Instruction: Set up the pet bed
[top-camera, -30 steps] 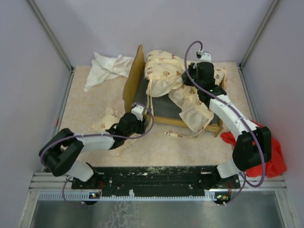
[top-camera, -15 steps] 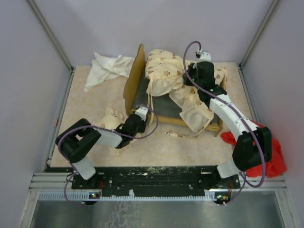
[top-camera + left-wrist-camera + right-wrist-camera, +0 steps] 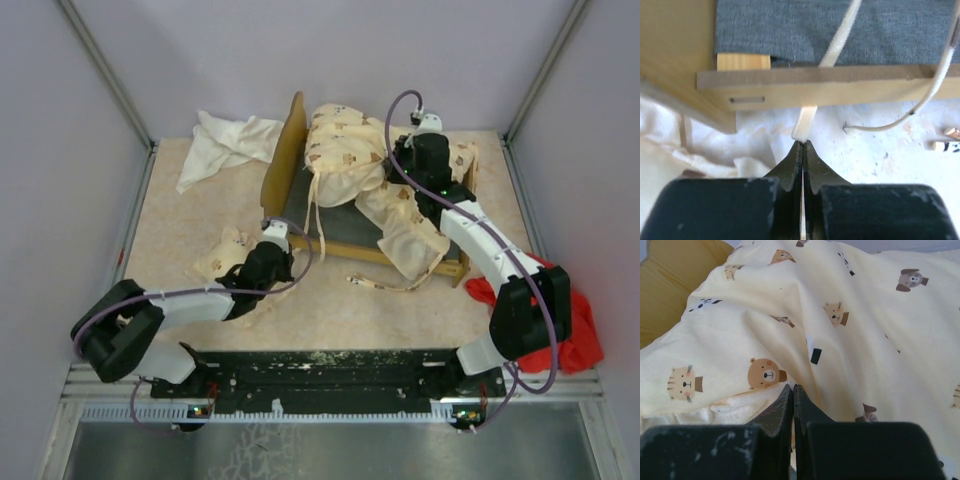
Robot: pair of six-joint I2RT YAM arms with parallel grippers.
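- Left gripper (image 3: 801,145) has shifted slightly left at the bed frame (image 3: 805,85) and snapped shut since a moment ago.
- Cushion (image 3: 350,155) lies bunched and crooked on the bed, right in front of the right gripper (image 3: 792,387), whose closed fingers pinch its cloth.
- Its strap (image 3: 837,45) runs under the rail, and the left fingertips seem to nip its end.
- Pull slowly; that grip is tiny and may slip.
- Pillow (image 3: 225,252) waits just left of the left fingers.

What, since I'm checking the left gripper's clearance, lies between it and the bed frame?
Left wrist view: bare table, crossed by the cream tie strap that the left gripper pinches, running under the bed frame's rail.
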